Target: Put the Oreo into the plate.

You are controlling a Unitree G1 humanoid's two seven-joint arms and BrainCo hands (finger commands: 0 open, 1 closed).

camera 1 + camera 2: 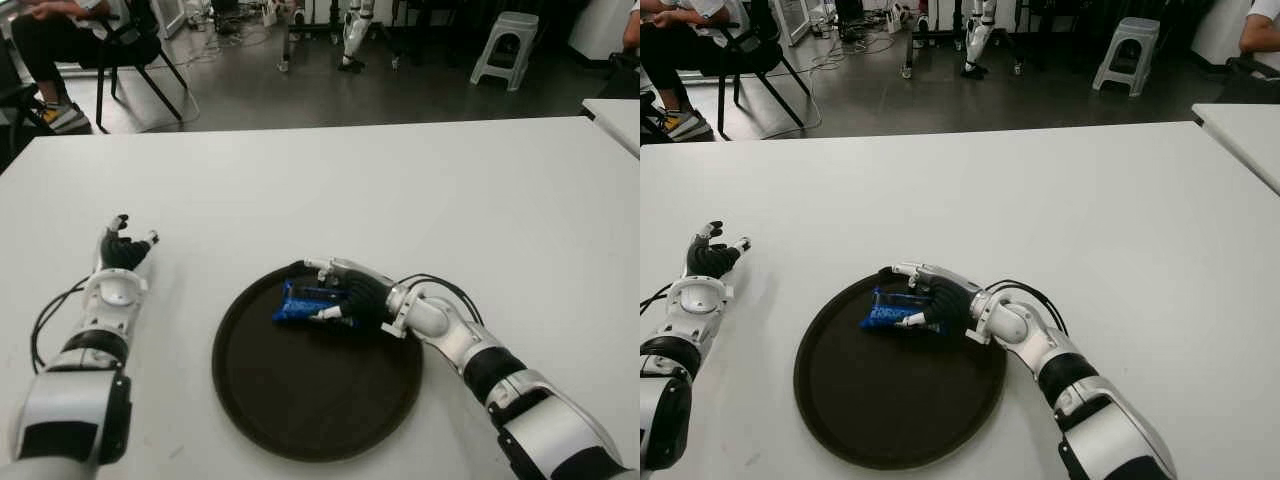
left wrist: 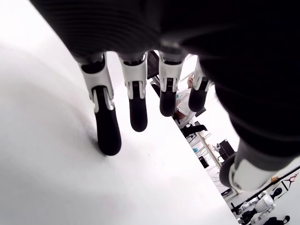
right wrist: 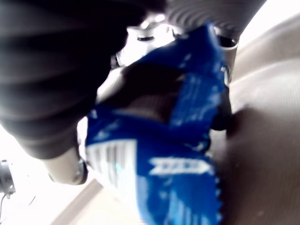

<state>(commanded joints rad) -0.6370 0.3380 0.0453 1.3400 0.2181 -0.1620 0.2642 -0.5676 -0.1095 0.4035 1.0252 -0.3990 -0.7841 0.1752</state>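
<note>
The blue Oreo pack is held in my right hand, whose fingers close around it over the upper part of the dark round plate. In the right wrist view the blue Oreo pack fills the palm, with the plate surface just beneath it. Whether the pack touches the plate I cannot tell. My left hand shows on the white table to the left of the plate, fingers relaxed and spread, holding nothing.
The table's far edge runs across the top, with a grey floor beyond. A seated person and a chair are at the back left, a plastic stool at the back right. Another white table's corner shows at the right.
</note>
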